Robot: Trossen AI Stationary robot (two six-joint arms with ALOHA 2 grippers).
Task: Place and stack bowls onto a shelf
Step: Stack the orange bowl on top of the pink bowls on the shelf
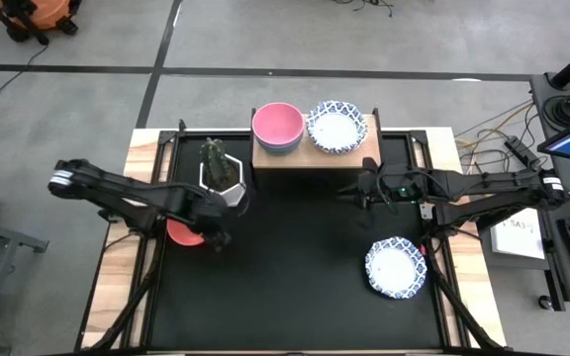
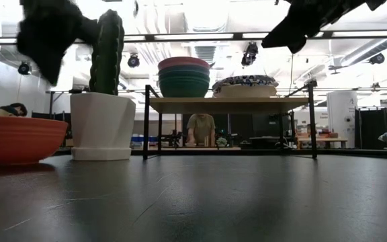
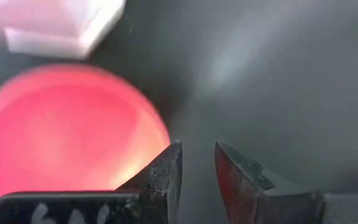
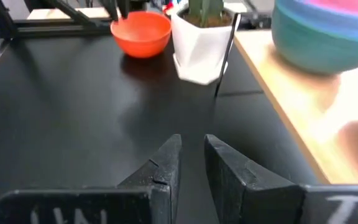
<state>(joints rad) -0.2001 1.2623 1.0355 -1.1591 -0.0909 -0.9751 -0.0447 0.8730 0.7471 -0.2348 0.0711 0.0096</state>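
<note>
The step in hand looks like the fetching of the plain red round bowl (image 1: 182,233), which sits on the black-topped table (image 1: 295,277) at left of centre in the high view, just below the white hexagonal cactus pot (image 1: 220,174). The left gripper (image 1: 218,235) hovers at the bowl's right edge, its fingers (image 3: 166,177) nearly together with only a thin gap and nothing between them — so the next move calls for spreading them and settling over the rim.

The small light-wood shelf on thin black legs (image 1: 305,158), at upper centre, already carries a stack of plain bowls topped by the pink bowl (image 1: 277,125) and, beside it, a stack of blue-and-white patterned bowls (image 1: 335,126). One more patterned blue-and-white bowl (image 1: 396,268) lies at lower right.

The right gripper (image 1: 361,190) waits just below the shelf's right end — fingers (image 4: 163,171) close together, empty.
</note>
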